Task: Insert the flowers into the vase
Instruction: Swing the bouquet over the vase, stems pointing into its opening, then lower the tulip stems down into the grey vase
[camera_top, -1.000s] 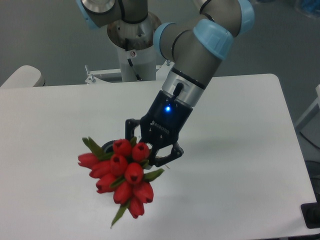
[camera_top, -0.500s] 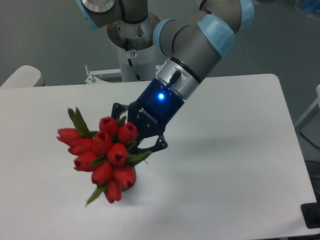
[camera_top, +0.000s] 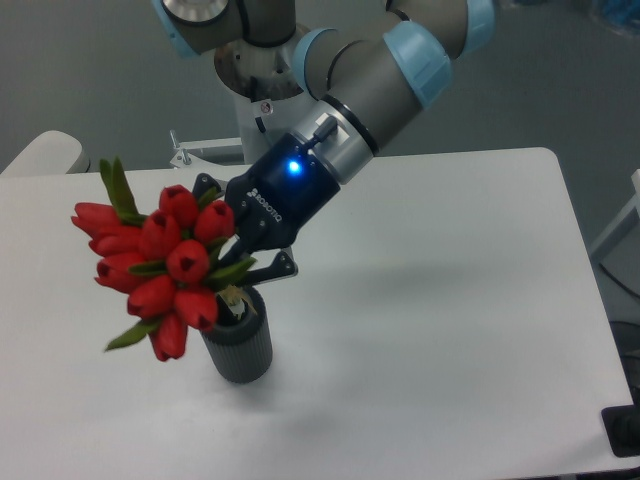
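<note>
The flowers, a tight bunch of red tulip buds with narrow green leaves, hang tilted to the left above the table. My gripper is shut on their stems just right of the buds. The vase, a dark grey ribbed cylinder, stands upright directly below the gripper. The pale stem ends reach down to the vase's mouth; I cannot tell whether they are inside it. The lower buds hide part of the vase's left rim.
The white table stretches right to its rounded edge. The arm's base column stands at the back edge. A pale rounded object sits at the far left, and a dark object at the lower right corner.
The gripper has swung up and to the left with the flowers. The vase, hidden behind the buds before, now mostly shows below the gripper.
</note>
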